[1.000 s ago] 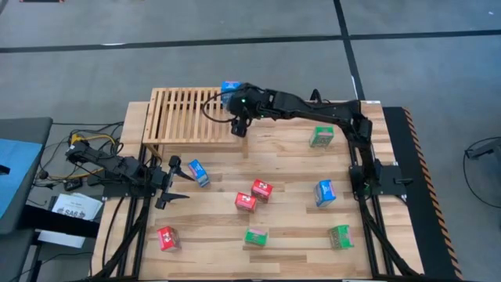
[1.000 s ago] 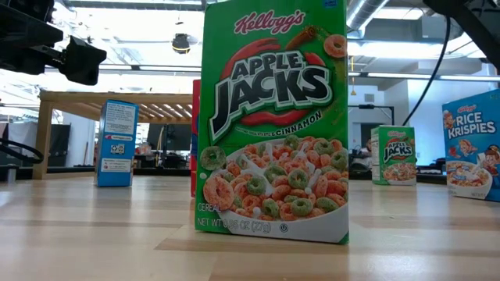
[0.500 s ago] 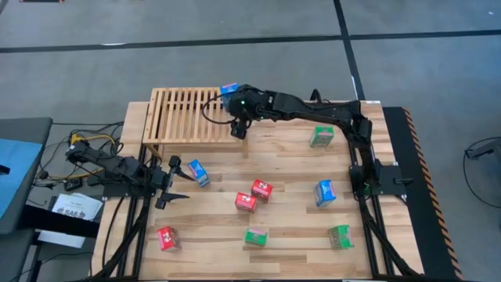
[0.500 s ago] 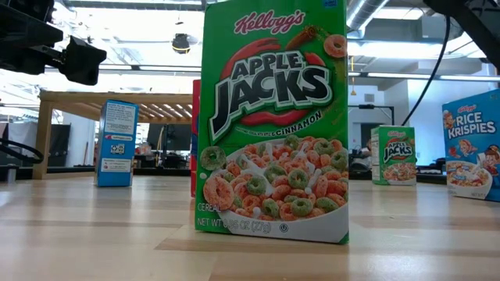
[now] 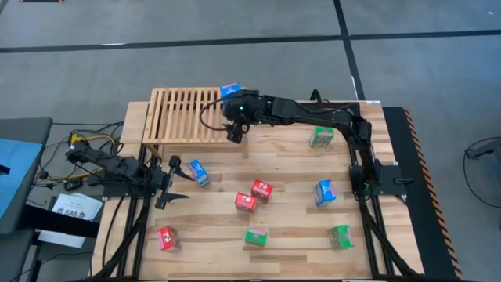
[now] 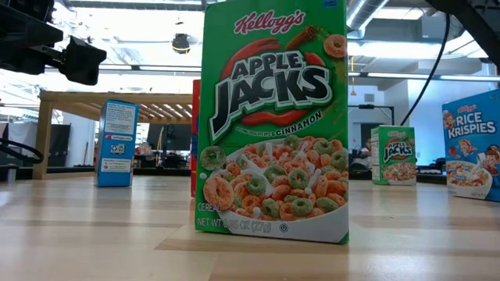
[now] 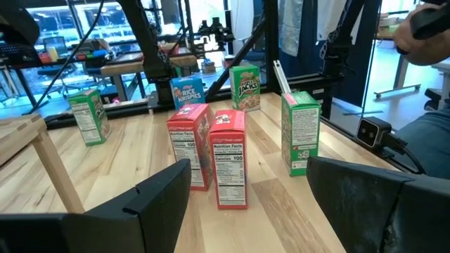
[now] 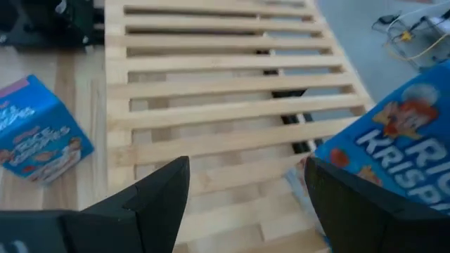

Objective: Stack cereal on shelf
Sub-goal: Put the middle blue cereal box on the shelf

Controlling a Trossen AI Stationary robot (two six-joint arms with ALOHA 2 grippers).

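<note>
- The right gripper (image 5: 233, 135) is stretched across the table to the near right corner of the wooden shelf (image 5: 188, 116), and it hangs just over the edge of the slatted top.
- Its two fingers (image 8: 151, 193) are spread wide with nothing between them; in the right wrist view only the slats show in the gap.
- A blue Rice Krispies box (image 5: 230, 89) stands on the shelf at its far right corner, just beside the right gripper; in the right wrist view it shows near one finger, and I cannot tell if it touches it.
- The left gripper (image 5: 174, 182) waits raised at the left side of the table, pointing to the middle. Its fingers (image 7: 158, 193) stand apart and hold nothing.
- A second blue Rice Krispies box (image 5: 199, 172) stands on the planks just beside the left gripper, near the front of the shelf.
- Two red boxes (image 5: 261, 189) stand close together in the middle of the table, with nutrition labels facing the left wrist camera.
- A third red box (image 5: 167, 238) is at the near left corner of the table.
- A green Apple Jacks box (image 6: 273, 121) stands upright very close to the low camera; from above it is at the near middle of the table.
- Another green box (image 5: 320, 137) is at the right, near the right arm; one more green box (image 5: 340, 236) is at the near right.
- A third blue box (image 5: 325, 192) stands at the right side, between these two green ones.
</note>
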